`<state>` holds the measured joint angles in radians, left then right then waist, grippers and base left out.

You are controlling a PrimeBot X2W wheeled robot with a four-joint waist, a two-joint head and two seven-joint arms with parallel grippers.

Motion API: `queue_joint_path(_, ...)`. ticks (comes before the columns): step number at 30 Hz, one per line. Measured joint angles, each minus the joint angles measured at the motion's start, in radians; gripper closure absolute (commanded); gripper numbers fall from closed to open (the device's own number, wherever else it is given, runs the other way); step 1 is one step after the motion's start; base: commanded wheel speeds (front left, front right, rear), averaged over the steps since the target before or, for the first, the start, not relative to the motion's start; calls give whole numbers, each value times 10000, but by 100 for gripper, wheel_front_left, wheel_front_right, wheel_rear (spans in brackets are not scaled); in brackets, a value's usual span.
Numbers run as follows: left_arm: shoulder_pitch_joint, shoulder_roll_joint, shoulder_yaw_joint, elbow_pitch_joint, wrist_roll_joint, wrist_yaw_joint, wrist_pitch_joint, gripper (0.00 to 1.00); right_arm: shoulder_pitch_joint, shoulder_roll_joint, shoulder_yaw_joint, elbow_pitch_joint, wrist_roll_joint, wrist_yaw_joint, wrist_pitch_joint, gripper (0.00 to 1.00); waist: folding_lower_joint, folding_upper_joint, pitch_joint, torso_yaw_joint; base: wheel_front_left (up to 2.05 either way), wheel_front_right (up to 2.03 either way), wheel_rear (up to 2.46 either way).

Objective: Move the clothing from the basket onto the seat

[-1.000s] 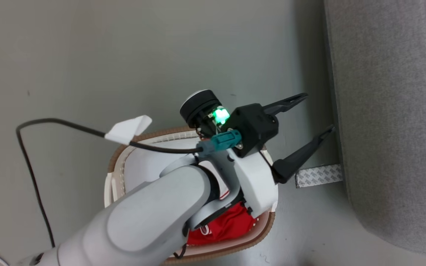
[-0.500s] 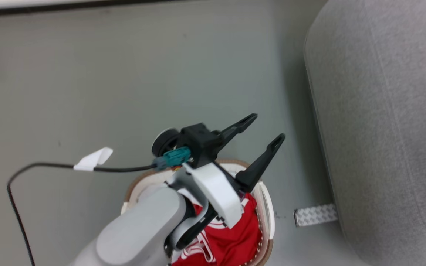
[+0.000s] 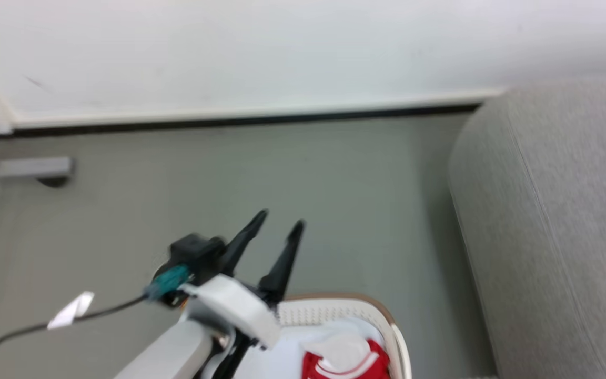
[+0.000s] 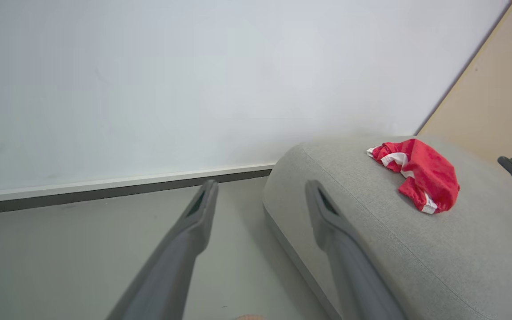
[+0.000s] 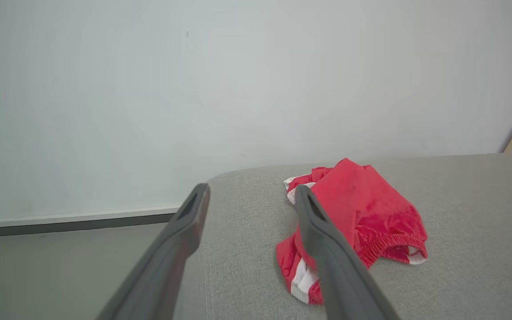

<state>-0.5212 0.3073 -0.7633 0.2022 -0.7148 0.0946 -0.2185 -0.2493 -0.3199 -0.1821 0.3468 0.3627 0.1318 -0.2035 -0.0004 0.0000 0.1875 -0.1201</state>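
The grey seat (image 4: pixel 416 258) carried a crumpled red garment (image 5: pixel 371 209) on top. Beside it on the floor (image 3: pixel 361 210), the cream basket (image 3: pixel 334 310) held another red piece (image 3: pixel 371 363) against white cloth (image 3: pixel 292 358). The left gripper (image 3: pixel 281 219) and right gripper (image 5: pixel 252 190) had their jaws released and empty.

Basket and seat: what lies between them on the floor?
In the head view, bare grey floor lies between the basket and the seat; they do not touch.

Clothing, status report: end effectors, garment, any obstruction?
Left end effector open, empty, by basket. Right end effector open, empty, at seat. One red garment on seat; second red garment in basket beside white cloth. No obstruction seen.
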Motion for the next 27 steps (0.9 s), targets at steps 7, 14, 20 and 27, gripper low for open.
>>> queue_joint_path(7,1562,257,855,460,-58,389,-408,0,2175,1304,-495,-1975,-1009,0,0,0,0,0,-1138,631,0,0,0)
queue_joint_path(14,3181,278,2715,228,857,441,-456,0,3222,2393,-428,-2880,-1308,0,-123,0,1,0,-1888,1149,0,0,0)
queue_joint_path(20,4352,-144,3818,270,1866,-125,-456,0,3855,2633,-169,-2270,-1791,0,-359,0,1,0,-2168,1386,0,0,0)
queue_joint_path(27,4983,-694,4719,437,2748,-723,-456,0,4042,2677,169,-1609,-2063,0,-548,0,3,0,-2301,1499,0,0,0)
